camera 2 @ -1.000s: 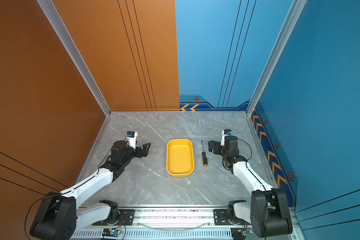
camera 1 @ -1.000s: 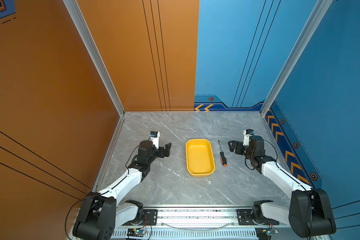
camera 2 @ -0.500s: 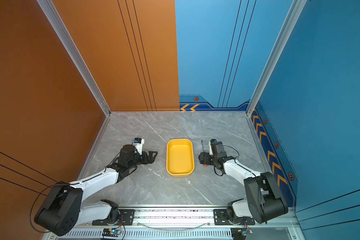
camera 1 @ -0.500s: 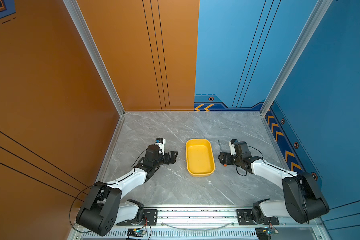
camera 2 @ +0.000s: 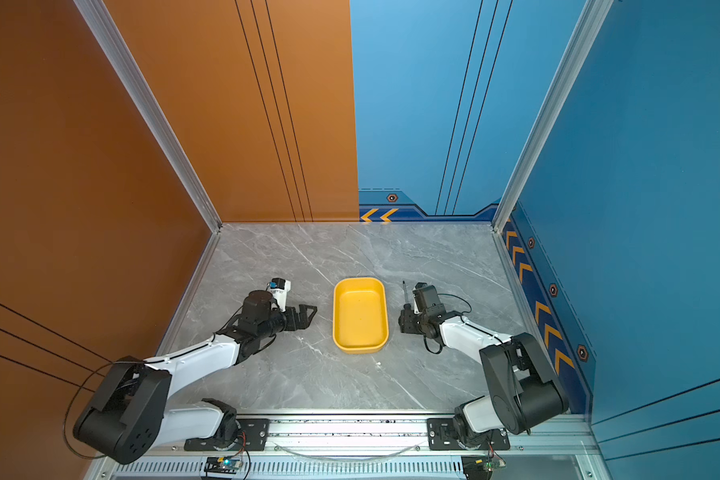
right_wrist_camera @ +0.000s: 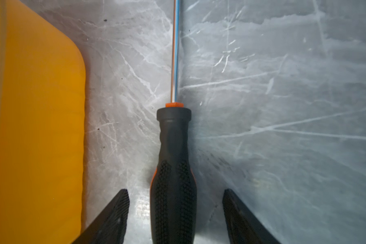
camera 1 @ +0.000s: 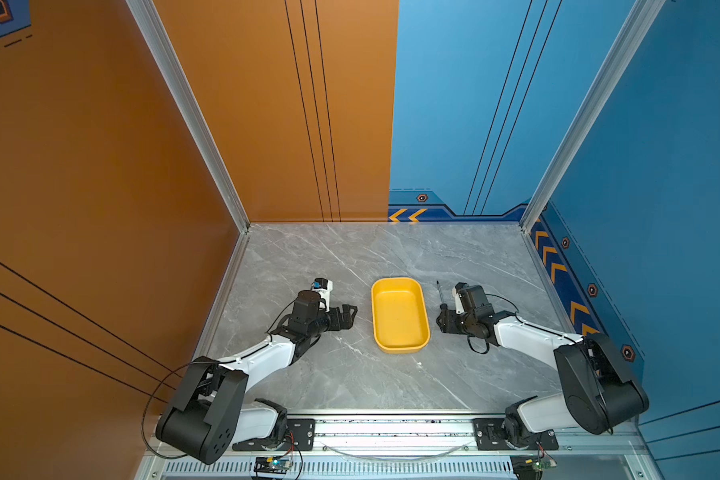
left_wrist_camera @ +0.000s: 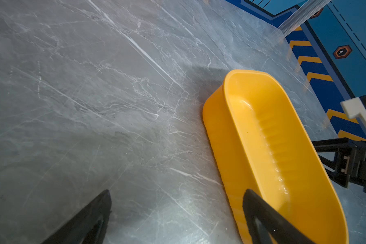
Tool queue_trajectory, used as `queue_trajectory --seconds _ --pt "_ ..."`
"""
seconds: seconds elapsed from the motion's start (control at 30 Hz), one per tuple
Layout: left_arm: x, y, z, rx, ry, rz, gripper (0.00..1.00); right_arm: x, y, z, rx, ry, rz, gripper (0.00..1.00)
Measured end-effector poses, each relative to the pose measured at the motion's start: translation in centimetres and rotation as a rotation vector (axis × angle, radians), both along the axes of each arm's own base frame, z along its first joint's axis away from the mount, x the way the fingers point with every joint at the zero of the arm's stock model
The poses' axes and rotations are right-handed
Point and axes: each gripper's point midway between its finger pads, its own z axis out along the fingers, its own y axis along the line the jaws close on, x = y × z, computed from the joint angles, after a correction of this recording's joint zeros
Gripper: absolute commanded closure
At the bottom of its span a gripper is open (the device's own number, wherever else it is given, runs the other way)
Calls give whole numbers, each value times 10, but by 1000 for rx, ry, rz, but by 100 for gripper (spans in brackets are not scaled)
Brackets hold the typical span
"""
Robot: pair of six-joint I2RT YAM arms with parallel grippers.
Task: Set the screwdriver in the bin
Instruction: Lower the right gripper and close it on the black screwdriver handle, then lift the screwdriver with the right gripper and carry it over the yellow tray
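My left gripper (camera 1: 347, 316) has slid in closer to the bin (camera 1: 398, 322) than a second ago, and its jaws stand spread with nothing between them. The bin has not moved, and the screwdriver (right_wrist_camera: 173, 147) lies where it was on the table (camera 1: 350, 257), just right of the bin and outside it. My right gripper (right_wrist_camera: 174, 195), earlier off to the screwdriver's right, now straddles the black handle, jaws apart with a gap on each side, not pinching it.
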Motion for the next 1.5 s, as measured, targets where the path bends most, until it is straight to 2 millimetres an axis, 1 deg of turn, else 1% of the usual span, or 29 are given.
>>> queue_trajectory --seconds 0.13,0.27,0.4,0.6,0.73,0.87,1.07,1.17,1.23,1.33,1.43,1.5 --pt "-1 -1 0 -5 2 -6 2 7 2 3 -13 -3 -2 42" --pt "-1 -2 0 -7 3 -9 2 11 3 -2 -44 23 0 48" --pt "-1 -2 0 -10 4 -7 2 11 4 -7 -77 44 3 52" --pt "-1 -2 0 -12 5 -10 2 10 4 -8 -99 48 5 68" --pt "-1 -2 0 -11 6 -10 2 11 3 -9 -108 53 3 74" --pt "-1 -2 0 -12 5 -10 2 11 3 -9 -110 55 3 89" --pt "-1 -2 0 -11 6 -10 2 11 3 -8 -104 57 -6 91" --pt "-1 -2 0 -11 6 -10 2 7 3 -7 -91 70 -19 92" --pt "-1 -2 0 -11 6 -10 2 4 2 -1 -81 73 -32 91" --pt "-1 -2 0 -12 6 -9 2 0 0 20 -52 49 -63 94" --pt "-2 -2 0 -12 7 -9 2 0 4 58 -8 -35 -105 98" --pt "-2 -2 0 -13 10 -7 2 -2 12 86 30 -106 -121 99"
